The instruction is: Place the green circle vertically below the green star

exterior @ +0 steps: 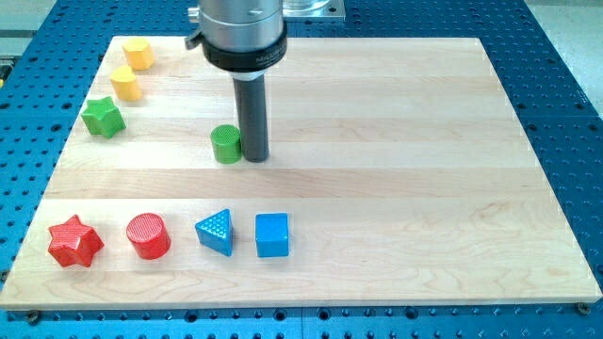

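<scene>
Camera view: the green circle (226, 144) sits left of centre on the wooden board (396, 113), with my tip (255, 156) planted just to its right, touching or all but touching its side. My rod carries no jaws, so nothing is held; it simply stands upright against the block. The green star (103, 117) lies well apart toward the view's left edge, slightly higher than the circle. Above the star, two yellow blocks (125, 83) (138, 54) climb toward the top-left corner; their shapes I cannot make out for sure. Along the view's bottom runs a row, left to right: red star (74, 241), red circle (148, 235), blue triangle (216, 232), blue square (271, 234). Around the board, a blue perforated table (565, 113) frames the scene.
</scene>
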